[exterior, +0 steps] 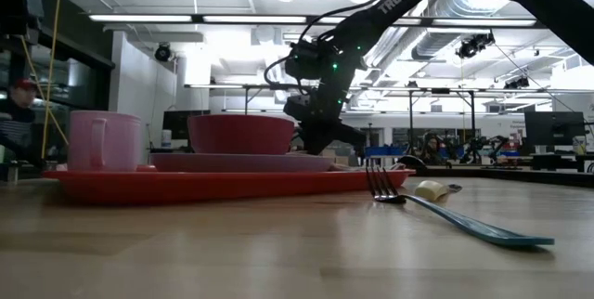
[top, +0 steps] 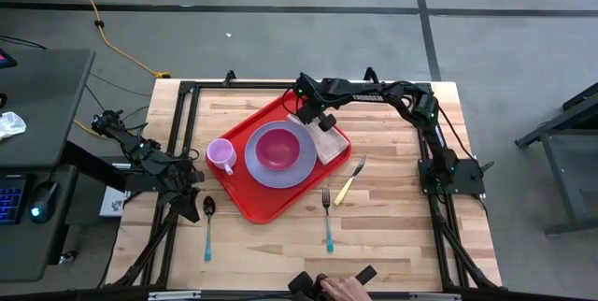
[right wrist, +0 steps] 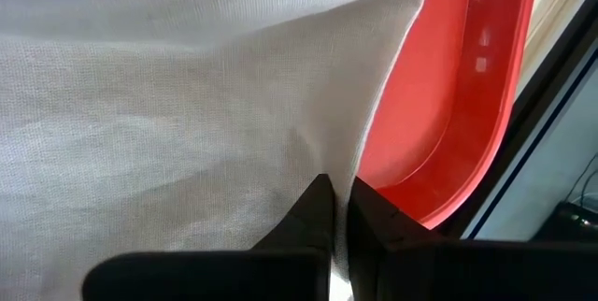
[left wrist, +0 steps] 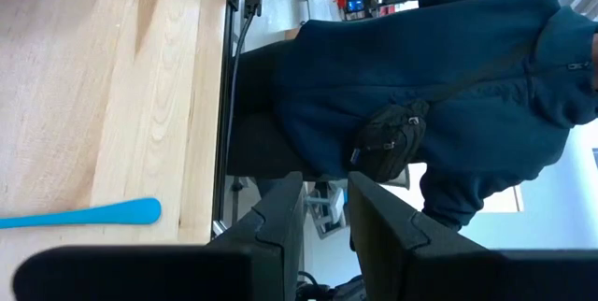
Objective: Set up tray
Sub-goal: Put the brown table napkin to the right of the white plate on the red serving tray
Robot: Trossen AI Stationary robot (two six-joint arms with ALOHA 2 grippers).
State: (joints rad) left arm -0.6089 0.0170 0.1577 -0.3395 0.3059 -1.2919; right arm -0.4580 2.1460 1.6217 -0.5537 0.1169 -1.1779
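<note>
High view: right gripper (top: pixel 320 125), closed on the napkin (top: pixel 329 142), lays it along the tray (top: pixel 245 198)'s right edge; release comes next.

1. The tray (top: pixel 250 203) is red plastic, rectangular, with rounded corners and a raised rim.
2. It lies flat on the wooden table, turned at an angle to the table's edges.
3. It sits near the table's middle.
</note>
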